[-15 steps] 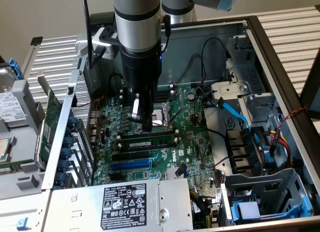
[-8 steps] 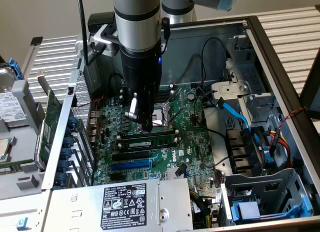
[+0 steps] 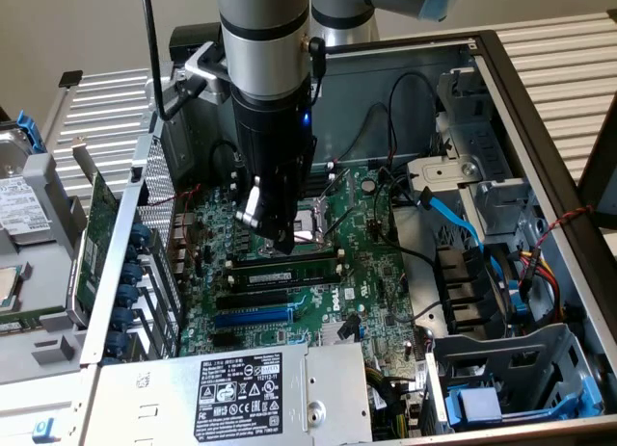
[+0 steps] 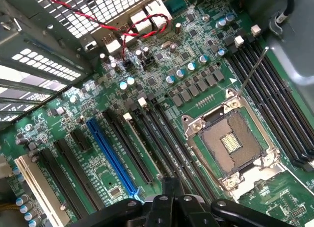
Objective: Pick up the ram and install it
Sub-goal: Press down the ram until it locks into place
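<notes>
The ram [image 3: 289, 270] is a long green stick with dark chips, standing upright in a black memory slot beside the CPU socket [image 3: 313, 224] of the open computer's motherboard. In the wrist view the ram [image 4: 143, 146] shows as a pale-edged strip among the long slots with white end clips. My gripper [image 3: 282, 242] hangs just above the stick's middle, fingers shut with nothing between them. Whether the tips touch the stick I cannot tell. The dark shut fingers [image 4: 170, 188] point down toward the near end of the slots.
The bare CPU socket [image 4: 230, 141] with its metal lever lies beside the slots. A blue expansion slot [image 4: 110, 156] runs parallel. The power supply [image 3: 241, 388], a blue cable [image 3: 453, 220] and the drive cage [image 3: 511, 369] crowd the case. Red and black wires [image 4: 122, 33] cross near the rear ports.
</notes>
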`<state>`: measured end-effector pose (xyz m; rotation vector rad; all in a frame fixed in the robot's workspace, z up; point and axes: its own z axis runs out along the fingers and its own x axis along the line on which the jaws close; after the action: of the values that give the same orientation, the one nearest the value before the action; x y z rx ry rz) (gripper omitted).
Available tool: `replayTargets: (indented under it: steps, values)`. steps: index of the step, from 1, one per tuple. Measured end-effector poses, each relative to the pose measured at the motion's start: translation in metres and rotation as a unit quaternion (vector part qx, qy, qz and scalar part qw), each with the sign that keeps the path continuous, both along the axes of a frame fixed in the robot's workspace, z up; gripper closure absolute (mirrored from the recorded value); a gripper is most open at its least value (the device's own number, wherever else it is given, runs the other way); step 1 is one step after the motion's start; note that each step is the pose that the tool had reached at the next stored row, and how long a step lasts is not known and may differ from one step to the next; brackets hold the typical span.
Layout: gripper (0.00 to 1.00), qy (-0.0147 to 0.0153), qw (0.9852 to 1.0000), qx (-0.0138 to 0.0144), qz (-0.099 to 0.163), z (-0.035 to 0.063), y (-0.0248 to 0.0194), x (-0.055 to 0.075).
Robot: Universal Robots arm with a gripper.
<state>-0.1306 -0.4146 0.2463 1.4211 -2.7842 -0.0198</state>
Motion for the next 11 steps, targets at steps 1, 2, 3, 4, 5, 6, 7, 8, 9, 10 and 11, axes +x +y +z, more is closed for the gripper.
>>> replayTargets:
  steps: [1, 2, 3, 4, 5, 6, 7, 8, 9, 10, 11]
  values:
    - [0.89, 0.0000, 1.0000, 0.0000, -0.007, 0.0000, 0.0000, 0.0000]
    - [0.89, 0.0000, 0.9999, 0.0000, -0.014, 0.0000, 0.0000, 0.0000]
    - [0.89, 0.0000, 0.9998, 0.0000, -0.020, 0.0000, 0.0000, 0.0000]
    - [0.89, 0.0000, 0.9996, 0.0000, -0.027, 0.0000, 0.0000, 0.0000]
    - [0.89, 0.0000, 0.9994, 0.0000, -0.033, 0.0000, 0.0000, 0.0000]
    - [0.89, 0.0000, 0.9992, -0.0001, -0.040, 0.0000, 0.0000, 0.0000]
    - [0.89, 0.0000, 0.9989, -0.0001, -0.047, 0.0000, 0.0000, 0.0000]
    - [0.89, 0.0000, 0.9986, -0.0001, -0.053, 0.0000, 0.0000, 0.0000]
    - [0.89, 0.0000, 0.9982, -0.0001, -0.060, 0.0000, 0.0000, 0.0000]
    - [0.89, 0.0000, 0.9978, -0.0001, -0.066, 0.0000, 0.0000, 0.0000]
    - [0.89, 0.0000, 0.9973, -0.0001, -0.073, 0.0000, 0.0000, 0.0000]
